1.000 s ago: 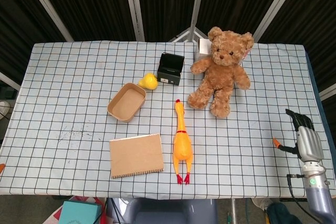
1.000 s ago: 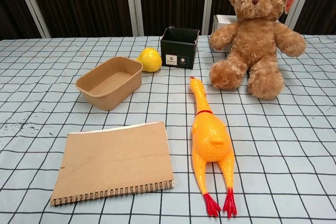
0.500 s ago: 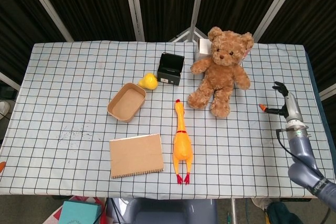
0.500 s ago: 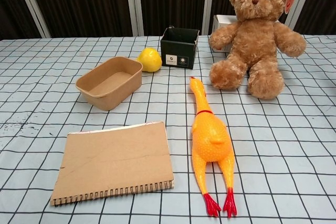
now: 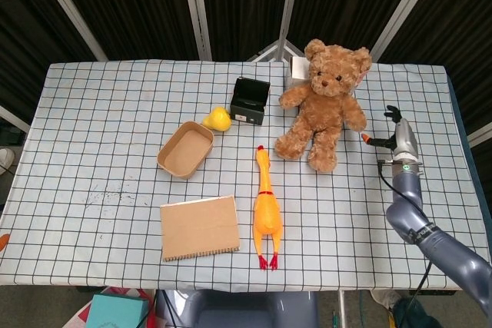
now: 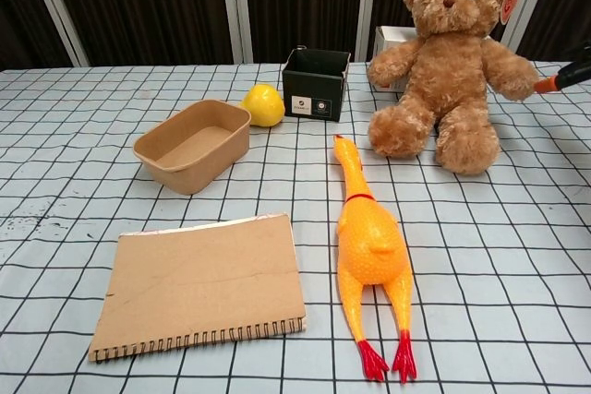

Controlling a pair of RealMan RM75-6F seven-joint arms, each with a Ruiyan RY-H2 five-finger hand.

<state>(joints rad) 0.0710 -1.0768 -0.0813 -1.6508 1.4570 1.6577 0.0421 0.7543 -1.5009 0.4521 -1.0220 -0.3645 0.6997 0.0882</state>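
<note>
Teddy bear (image 5: 322, 105), just left of right hand (image 5: 398, 137)

The head view looks steeply down on the whole table (image 5: 92, 113) from the near edge. The chest view sits low and close, facing across it; both share the bear (image 5: 323, 105) and chicken (image 6: 369, 246).

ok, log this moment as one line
right robot hand: open, holds nothing | nearest: teddy bear, apart | left robot hand: only a fingertip in view

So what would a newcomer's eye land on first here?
Probably the brown teddy bear sitting at the back of the checked table, with the right hand open just to its right. Next, the yellow rubber chicken lying in front, beside a brown notebook.
</note>
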